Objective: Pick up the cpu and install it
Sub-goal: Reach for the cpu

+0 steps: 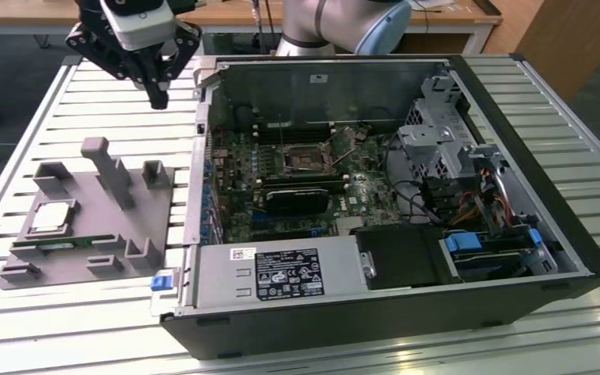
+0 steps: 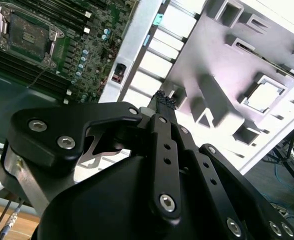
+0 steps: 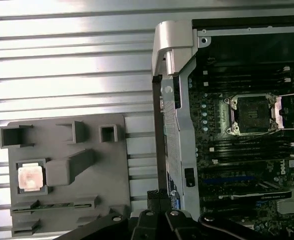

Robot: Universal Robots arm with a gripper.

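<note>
The black gripper [image 1: 158,101] hangs above the slatted metal table [image 1: 91,101] with its claw fingers pressed together and nothing between them, just beside the far corner of the open black computer case [image 1: 550,234], on the exterior view's left. The small flat square silver-grey cpu [image 1: 52,217] sits in a recess of the grey plastic holder tray [image 1: 159,207], nearer and further left, well apart from the gripper. Inside the case, the dark square metal-framed socket [image 1: 305,158] lies open on the green motherboard [image 1: 368,191].
</note>
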